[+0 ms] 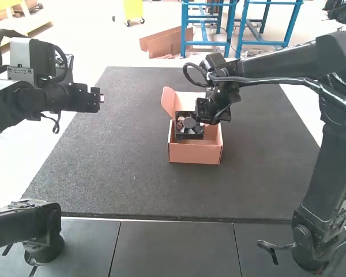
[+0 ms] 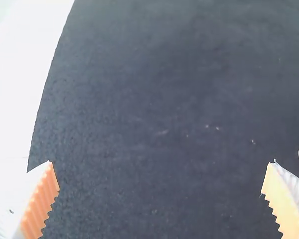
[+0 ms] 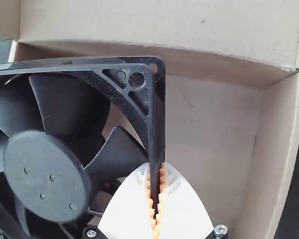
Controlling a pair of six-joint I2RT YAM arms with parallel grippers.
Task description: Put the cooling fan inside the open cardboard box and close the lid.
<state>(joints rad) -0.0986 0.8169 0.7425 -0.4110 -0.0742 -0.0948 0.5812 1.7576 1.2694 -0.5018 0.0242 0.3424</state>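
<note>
A small open cardboard box (image 1: 195, 151) stands in the middle of the dark mat, one flap (image 1: 169, 101) raised at its far left. My right gripper (image 1: 207, 117) hangs over the box's opening, shut on the frame edge of the black cooling fan (image 1: 188, 126), which sits tilted partly inside the box. In the right wrist view the fan (image 3: 65, 159) is pinched between the orange pads (image 3: 157, 204), with the box's inner walls (image 3: 209, 134) behind it. My left gripper (image 1: 98, 97) hovers over the mat's left part, open, with bare mat (image 2: 164, 124) beneath it.
The dark mat (image 1: 121, 156) covers the table, with its pale left edge (image 2: 20, 89) under the left arm. Both arm bases stand at the near corners. Open mat lies all around the box.
</note>
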